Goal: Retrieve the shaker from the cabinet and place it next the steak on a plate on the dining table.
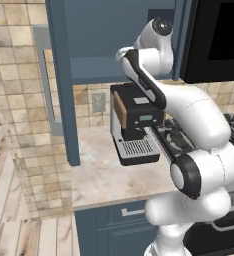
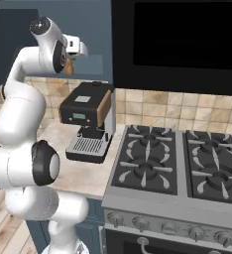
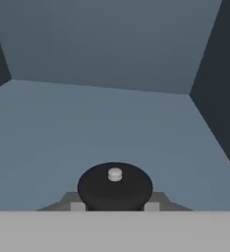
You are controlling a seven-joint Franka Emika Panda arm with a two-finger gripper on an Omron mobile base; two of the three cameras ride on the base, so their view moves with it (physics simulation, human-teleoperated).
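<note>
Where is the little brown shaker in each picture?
Left base view: I cannot pick it out behind the arm.
Right base view: shaker, upper left, at the tool, before the blue cabinet.
Hand view: its dark cap, bottom middle.
Shared landmark: the cabinet.

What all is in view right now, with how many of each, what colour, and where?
shaker: one, brown with dark cap, between the tool's fingertips inside the cabinet
cabinet: one, slate blue, on the wall above the counter
coffee machine: one, black with a wooden side panel, on the counter
counter: one, beige marbled, beside the stove
stove: one, grey with dark burners, right of the counter
wall outlet: one, grey, on the tiled wall
drawer unit: one, blue, below the counter
arm: one, white with dark joints
tool: one, at the shaker's cap
</note>
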